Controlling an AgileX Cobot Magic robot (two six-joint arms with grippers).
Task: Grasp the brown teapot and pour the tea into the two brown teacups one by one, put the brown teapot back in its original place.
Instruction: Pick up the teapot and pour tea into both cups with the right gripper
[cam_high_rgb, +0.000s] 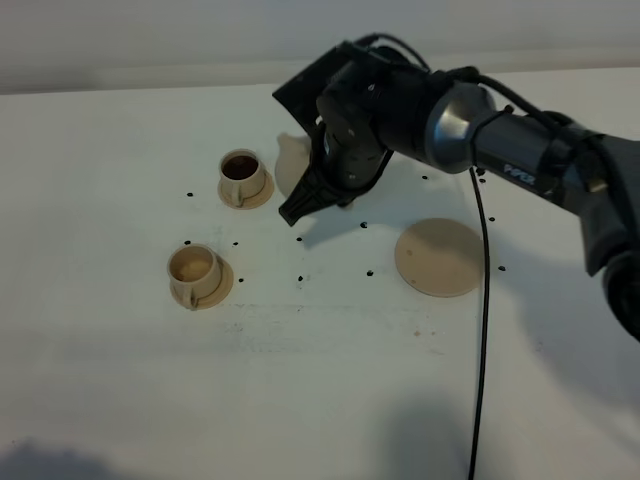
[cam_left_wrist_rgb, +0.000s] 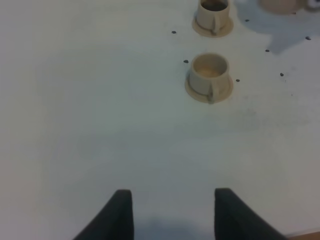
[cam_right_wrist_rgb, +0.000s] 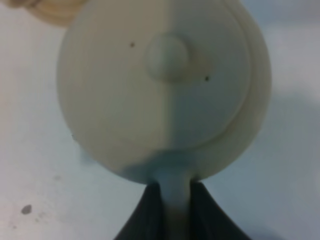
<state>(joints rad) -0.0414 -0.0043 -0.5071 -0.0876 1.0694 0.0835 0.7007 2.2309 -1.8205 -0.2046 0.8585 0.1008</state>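
My right claw (cam_right_wrist_rgb: 175, 192) is shut tight on the pot (cam_right_wrist_rgb: 160, 90). Its two black fingers (cam_right_wrist_rgb: 147, 215) pinch the thin loop handle (cam_right_wrist_rgb: 175, 190), one on each side.

The pot sits right at the tip of the claw. Its round lid faces the wrist camera, with the small knob (cam_right_wrist_rgb: 167, 56) near the middle. The long way of the pot, from handle to front, runs straight out from the claw, in line with the fingers. The handle end is at the claw and the front points away from it. I cannot see the spout from the wrist, because the body hides it. I also cannot tell how much the pot is tipped.

Just past the front of the pot is the dark cup (cam_high_rgb: 240, 175), with dark tea in it. The pale cup (cam_high_rgb: 195, 272) is off to one side of the claw, near but apart, and it looks pale inside. Each cup stands on its own small saucer.

The flat disc (cam_high_rgb: 438, 256) lies bare behind the claw, back by the arm and well apart from the pot. Small black dots (cam_high_rgb: 369, 272) lie on the white table (cam_high_rgb: 300, 400) under and around the claw.

My left claw (cam_left_wrist_rgb: 173, 196) hangs over bare table with a gap between its fingers and nothing in it. Both cups are far out in front of it.
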